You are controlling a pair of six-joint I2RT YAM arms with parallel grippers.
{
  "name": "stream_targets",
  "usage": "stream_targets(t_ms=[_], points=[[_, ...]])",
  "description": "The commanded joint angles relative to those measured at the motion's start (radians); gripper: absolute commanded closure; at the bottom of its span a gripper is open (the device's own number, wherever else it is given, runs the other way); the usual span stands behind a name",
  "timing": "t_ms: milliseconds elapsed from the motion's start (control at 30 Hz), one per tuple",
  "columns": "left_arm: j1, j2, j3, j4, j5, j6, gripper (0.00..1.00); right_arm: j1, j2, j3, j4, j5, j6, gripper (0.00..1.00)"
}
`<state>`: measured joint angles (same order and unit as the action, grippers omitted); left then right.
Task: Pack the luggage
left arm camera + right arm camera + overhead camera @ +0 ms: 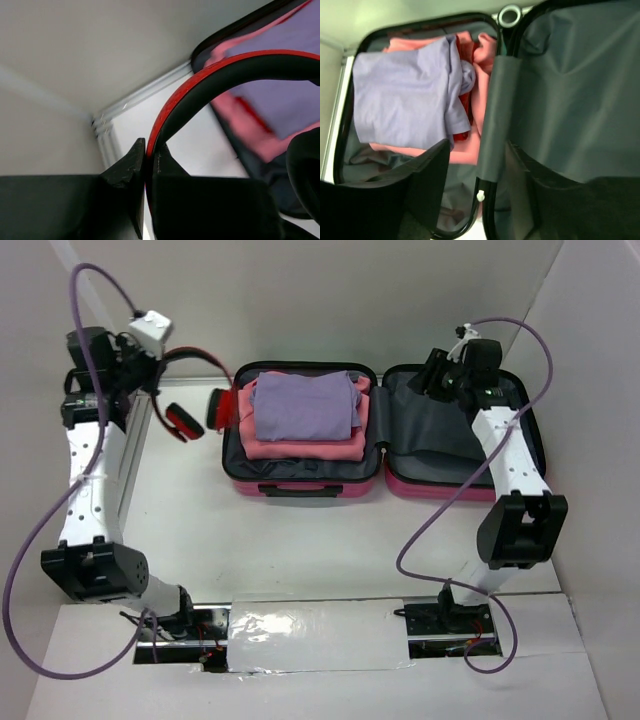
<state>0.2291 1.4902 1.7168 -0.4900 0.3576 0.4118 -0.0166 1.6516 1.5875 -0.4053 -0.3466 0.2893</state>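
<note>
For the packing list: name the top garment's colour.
The top garment is lavender; best in top external view.

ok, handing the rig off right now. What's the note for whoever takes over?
Left claw: shut on the headband of the red-and-black headphones, just left of the luggage.
Right claw: open, holding nothing, over the luggage's right half.
Luggage: lying open. The left half holds a folded purple garment on top of pink clothes. The right half shows only grey lining.
Done: clothes are in.
Left: headphones not yet in. Likely next is placing them in, then closing the luggage.
</note>
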Motion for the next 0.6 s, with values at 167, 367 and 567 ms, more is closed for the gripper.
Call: stream_targets(t_ms=[167,367,567], points=[[-0.382,-0.002,-0.108,0.313,-0.209,-0.122,1.00,-0.003,-0.153,-0.050,0.037,0.077,0.007,0.21],[-0.520,0.082,-0.158,0.488,-0.259,-0.088,1.00,-0.003,-0.212,-0.111,-0.015,0.130,0.004,0.00],[-0.571,0.211,-0.157,0.524,-0.279,-0.077,1.00,-0.003,-0.306,-0.231,-0.006,0.234,0.013,0.00]])
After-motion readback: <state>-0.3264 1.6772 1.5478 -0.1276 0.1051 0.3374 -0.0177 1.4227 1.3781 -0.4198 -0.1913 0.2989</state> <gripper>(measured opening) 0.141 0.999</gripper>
